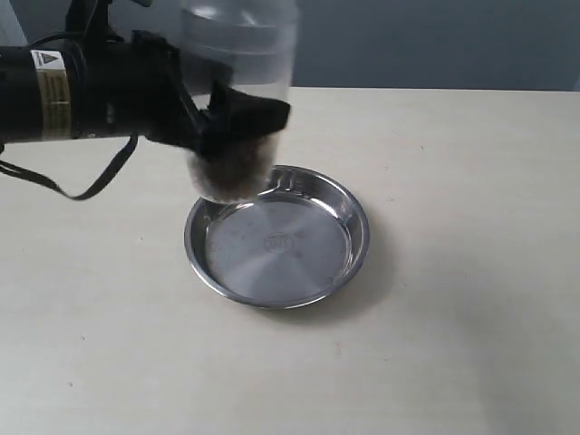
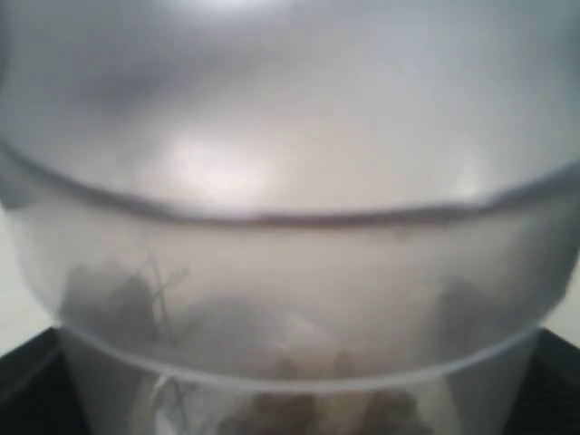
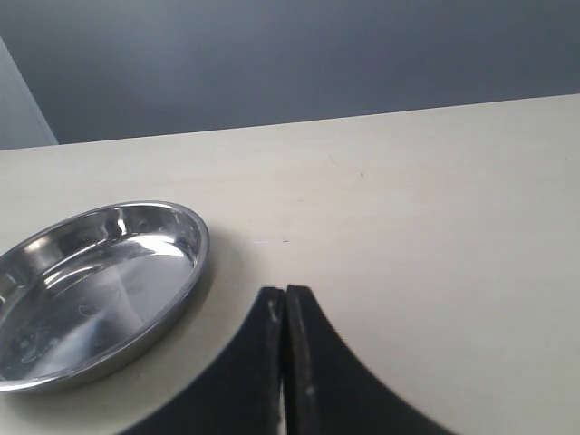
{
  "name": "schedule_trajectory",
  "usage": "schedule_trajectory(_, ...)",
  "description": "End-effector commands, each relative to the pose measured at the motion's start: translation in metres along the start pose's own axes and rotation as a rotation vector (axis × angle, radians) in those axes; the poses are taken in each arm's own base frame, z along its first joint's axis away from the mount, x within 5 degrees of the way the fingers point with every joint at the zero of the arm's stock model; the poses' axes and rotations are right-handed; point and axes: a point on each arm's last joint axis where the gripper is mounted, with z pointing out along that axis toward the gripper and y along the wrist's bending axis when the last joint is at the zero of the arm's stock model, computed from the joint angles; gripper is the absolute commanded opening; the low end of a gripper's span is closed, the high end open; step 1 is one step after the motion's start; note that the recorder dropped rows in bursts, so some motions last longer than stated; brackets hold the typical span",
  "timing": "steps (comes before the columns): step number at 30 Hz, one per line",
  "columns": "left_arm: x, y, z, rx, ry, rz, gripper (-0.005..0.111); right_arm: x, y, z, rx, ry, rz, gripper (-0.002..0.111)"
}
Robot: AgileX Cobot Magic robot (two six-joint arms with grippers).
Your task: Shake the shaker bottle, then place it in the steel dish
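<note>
Shaker bottle (image 1: pixel 237 54): upright over steel dish (image 1: pixel 276 240) rim.
Left gripper (image 1: pixel 240 118): arm level, clamping bottle.
Right gripper (image 3: pixel 285 304): fingers pressed together, beside dish.

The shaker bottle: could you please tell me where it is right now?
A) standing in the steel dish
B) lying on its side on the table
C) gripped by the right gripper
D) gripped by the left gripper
D: the left gripper is clamped around the shaker bottle, and the floor of the steel dish is bare.
</note>
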Motion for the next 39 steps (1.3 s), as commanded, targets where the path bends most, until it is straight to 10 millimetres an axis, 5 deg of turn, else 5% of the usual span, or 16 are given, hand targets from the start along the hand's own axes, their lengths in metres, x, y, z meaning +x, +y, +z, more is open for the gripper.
schedule_trajectory(1,0.0,0.008,0.002,-0.037,-0.009,-0.121,0.0,-0.001,0.0,0.0,-0.001,-0.012,-0.003,-0.001)
schedule_trajectory(4,-0.022,-0.018,-0.003,0.224,-0.149,0.063,0.0,-0.001,0.0,0.0,-0.001,-0.012,-0.003,-0.001)
schedule_trajectory(7,-0.057,-0.019,-0.019,0.178,-0.365,-0.019,0.0,-0.001,0.0,0.0,-0.001,-0.012,-0.003,-0.001)
schedule_trajectory(9,-0.062,-0.019,-0.023,0.137,-0.372,0.041,0.0,-0.001,0.0,0.0,-0.001,-0.012,-0.003,-0.001)
schedule_trajectory(14,0.008,-0.01,0.005,0.071,0.005,-0.01,0.0,-0.001,0.0,0.0,-0.001,-0.012,-0.003,-0.001)
schedule_trajectory(17,0.016,-0.011,0.009,0.113,0.023,-0.014,0.0,-0.001,0.0,0.0,-0.001,-0.012,-0.003,-0.001)
schedule_trajectory(23,-0.062,-0.03,-0.031,0.072,-0.281,0.194,0.0,-0.001,0.0,0.0,-0.001,-0.012,-0.003,-0.001)
schedule_trajectory(25,-0.049,-0.027,-0.027,0.033,-0.215,0.197,0.0,-0.001,0.0,0.0,-0.001,-0.012,-0.003,-0.001)
schedule_trajectory(29,0.02,-0.01,0.004,0.014,0.031,0.006,0.0,-0.001,0.0,0.0,-0.001,-0.012,-0.003,-0.001)
schedule_trajectory(31,0.014,-0.017,0.003,0.081,-0.008,0.028,0.0,-0.001,0.0,0.0,-0.001,-0.012,-0.003,-0.001)
schedule_trajectory(35,-0.047,-0.038,-0.031,0.11,-0.259,0.187,0.0,-0.001,0.0,0.0,-0.001,-0.012,-0.003,-0.001)
schedule_trajectory(36,-0.049,-0.037,-0.035,0.07,-0.263,0.211,0.0,-0.001,0.0,0.0,-0.001,-0.012,-0.003,-0.001)
schedule_trajectory(39,0.016,-0.01,-0.009,-0.062,-0.029,0.049,0.0,-0.001,0.0,0.0,-0.001,-0.012,-0.003,-0.001)
